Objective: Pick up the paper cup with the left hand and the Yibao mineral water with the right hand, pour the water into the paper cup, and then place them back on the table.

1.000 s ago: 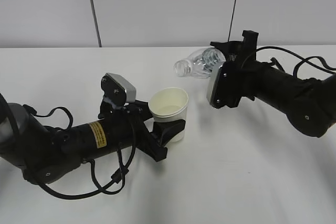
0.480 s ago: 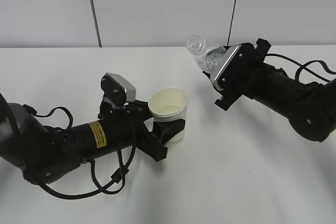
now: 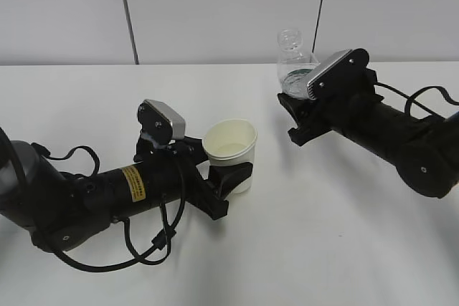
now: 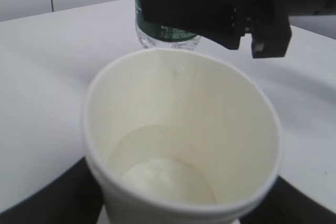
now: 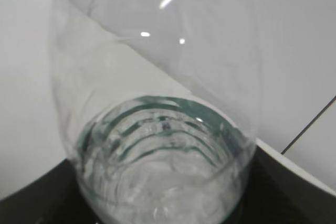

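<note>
My left gripper is shut on the cream-white paper cup, which stands upright near the table's middle. In the left wrist view the paper cup fills the frame and holds a little clear water at its bottom. My right gripper is shut on the Yibao mineral water bottle, now upright with its open neck up, to the right of and behind the cup. In the right wrist view the clear ribbed bottle fills the frame. Its green label shows in the left wrist view.
The white table spreads around both arms. A grey panelled wall stands behind the far edge. Black cables trail by the left arm.
My right gripper has turned the bottle from lying tilted with its neck toward the cup to upright, and drawn it back to the right. The left gripper and cup have not moved.
</note>
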`<state>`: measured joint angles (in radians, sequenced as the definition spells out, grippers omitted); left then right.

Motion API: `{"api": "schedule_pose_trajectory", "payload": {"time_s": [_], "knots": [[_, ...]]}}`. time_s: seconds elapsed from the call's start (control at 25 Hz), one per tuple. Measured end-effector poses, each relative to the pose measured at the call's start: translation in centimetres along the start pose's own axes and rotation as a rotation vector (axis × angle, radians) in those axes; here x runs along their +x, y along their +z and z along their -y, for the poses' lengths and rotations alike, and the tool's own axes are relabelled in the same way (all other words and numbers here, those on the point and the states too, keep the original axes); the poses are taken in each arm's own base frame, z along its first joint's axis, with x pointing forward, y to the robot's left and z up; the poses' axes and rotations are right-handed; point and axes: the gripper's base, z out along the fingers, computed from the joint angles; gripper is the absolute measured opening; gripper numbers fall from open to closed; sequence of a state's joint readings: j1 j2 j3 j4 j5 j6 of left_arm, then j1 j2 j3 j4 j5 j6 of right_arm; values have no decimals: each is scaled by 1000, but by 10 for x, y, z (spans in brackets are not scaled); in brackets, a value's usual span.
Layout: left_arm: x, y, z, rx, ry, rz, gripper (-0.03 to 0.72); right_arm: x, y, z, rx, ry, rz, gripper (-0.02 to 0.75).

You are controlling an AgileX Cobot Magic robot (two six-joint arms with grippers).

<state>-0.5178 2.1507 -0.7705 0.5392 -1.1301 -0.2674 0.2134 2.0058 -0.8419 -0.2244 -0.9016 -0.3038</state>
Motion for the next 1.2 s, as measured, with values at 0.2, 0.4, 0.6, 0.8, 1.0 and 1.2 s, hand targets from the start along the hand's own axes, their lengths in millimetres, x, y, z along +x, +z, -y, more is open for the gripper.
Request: {"api": "schedule_pose_trajectory", "payload": {"time_s": [0.2,0.4,0.6,0.8,1.0,1.2], "knots": [[0,0,0,-1,0,0,442,7,-6,-3,4,107,-31,490],[0,0,0,-3,-2,1,442,12,-10,-2,41,213,-56,489],[0,0,-1,-8,-4,2,442,14,-15,-3,46,250,-51,489],[-1,-3,-9,-37,-11,6,442,14,-20,-5,55,265,-12,489],[-1,-11,-27,-93,-20,14,442,15,-21,-5,56,278,-9,489],[-2,-22,-47,-156,-24,21,442,13,-21,-5,64,327,22,489]]}}
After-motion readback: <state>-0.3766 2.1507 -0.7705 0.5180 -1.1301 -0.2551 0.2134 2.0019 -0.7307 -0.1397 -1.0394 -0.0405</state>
